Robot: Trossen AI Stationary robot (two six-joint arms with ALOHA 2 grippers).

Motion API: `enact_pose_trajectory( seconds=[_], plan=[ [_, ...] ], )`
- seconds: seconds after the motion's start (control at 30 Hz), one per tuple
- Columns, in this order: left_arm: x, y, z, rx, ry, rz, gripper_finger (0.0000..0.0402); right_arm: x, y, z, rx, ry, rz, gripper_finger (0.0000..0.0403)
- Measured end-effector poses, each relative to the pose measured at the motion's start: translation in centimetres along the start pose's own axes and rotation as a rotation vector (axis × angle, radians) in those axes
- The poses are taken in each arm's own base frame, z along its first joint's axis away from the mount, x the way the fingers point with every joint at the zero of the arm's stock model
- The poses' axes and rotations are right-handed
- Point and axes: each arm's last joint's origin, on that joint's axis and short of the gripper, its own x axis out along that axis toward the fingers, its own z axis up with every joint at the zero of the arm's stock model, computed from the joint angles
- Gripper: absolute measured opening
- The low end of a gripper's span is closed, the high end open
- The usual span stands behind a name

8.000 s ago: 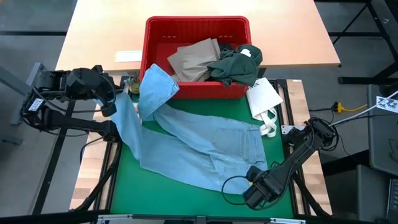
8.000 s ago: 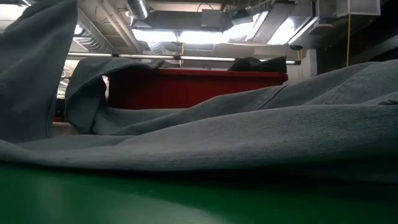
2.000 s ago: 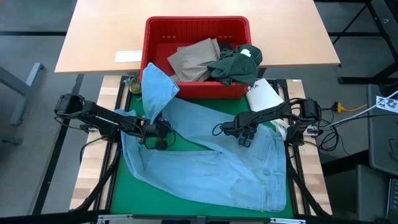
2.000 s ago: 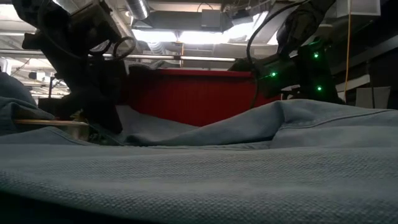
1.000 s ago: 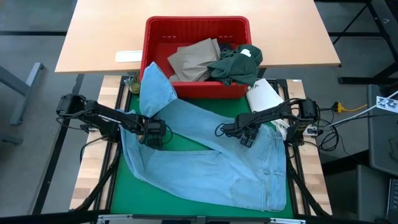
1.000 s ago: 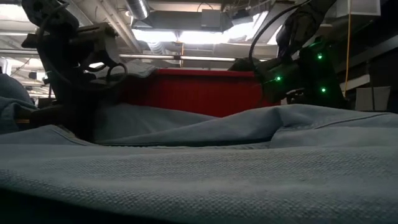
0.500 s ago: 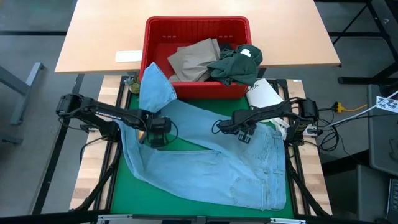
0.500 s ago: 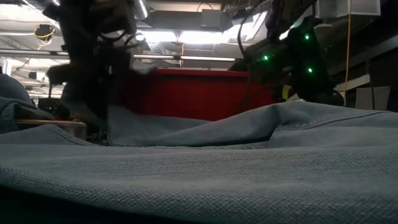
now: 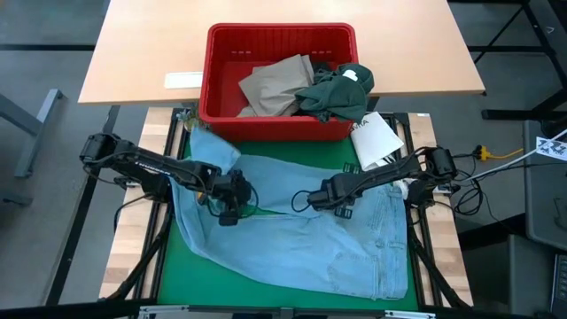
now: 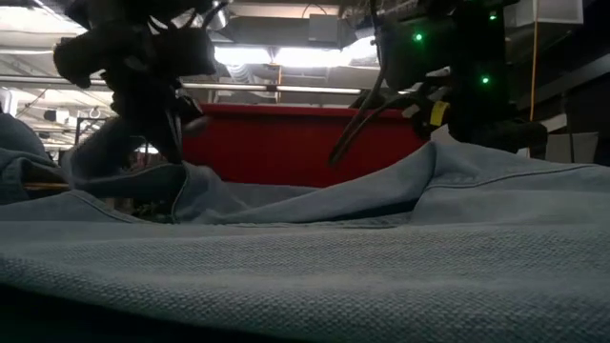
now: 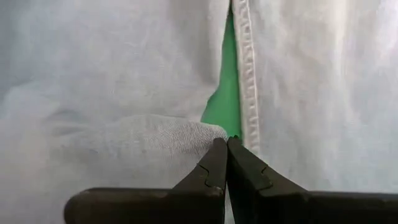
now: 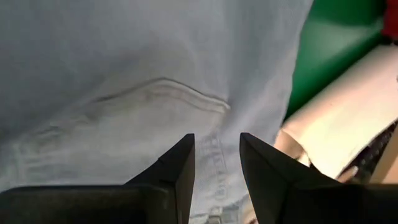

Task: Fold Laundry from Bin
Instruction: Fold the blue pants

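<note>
Light blue jeans (image 9: 292, 239) lie spread over the green mat (image 9: 168, 283). One leg end (image 9: 213, 149) rests on the table just in front of the red bin (image 9: 217, 106). In the bin lie a tan garment (image 9: 275, 84) and a dark green one (image 9: 337, 89). My left gripper (image 9: 235, 204) is shut on the jeans at the left of the middle, where a strip of mat (image 11: 224, 99) shows between the cloth. My right gripper (image 9: 317, 198) is over the jeans at the right of the middle, near a pocket seam (image 12: 161, 87). My left gripper pinches a small raised fold of the jeans (image 11: 186, 132) at the free ends of its two shut fingers (image 11: 214, 163), coming slanting down from the table's left. The cloth hangs below it (image 10: 105, 152) and trails onto the mat. One layer or several, I cannot tell. My right gripper has jeans cloth (image 12: 214, 155) between its two fingers (image 12: 180, 158), which stand a little apart. It comes slanting down from the table's right. Under it the cloth is drawn up into a peak (image 10: 434, 145), while the rest lies on the mat.
A white packet (image 9: 376, 137) lies at the bin's right front corner, beside the jeans' back edge. The tan tabletop (image 9: 142, 53) stretches behind and beside the bin. Bare mat shows along the left and near edges.
My left gripper has risen and gone toward the middle of the table, drawing the jeans leg off the bin's rim; its end now lies on the table before the bin. My right gripper has moved up and toward the table's left, raising the cloth into a sharper peak.
</note>
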Motion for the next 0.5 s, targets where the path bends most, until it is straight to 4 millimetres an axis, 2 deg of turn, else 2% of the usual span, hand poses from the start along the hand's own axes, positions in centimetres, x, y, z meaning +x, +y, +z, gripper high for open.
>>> enact_pose_trajectory(
  seconds=[0.17,0.27,0.5],
  plan=[
    [-0.1,0.3,-1.0,0.025,0.086,0.147,0.0,0.0,-0.1,0.2,0.008,-0.009,0.005,0.0127],
    [-0.2,0.4,-1.6,0.034,0.146,0.158,0.0,0.0,0.0,0.2,0.006,-0.009,0.006,0.0127],
    [-0.2,0.4,-1.6,0.045,0.149,0.158,0.0002,0.0,0.0,0.2,0.008,-0.015,0.008,0.0127]
  ],
)
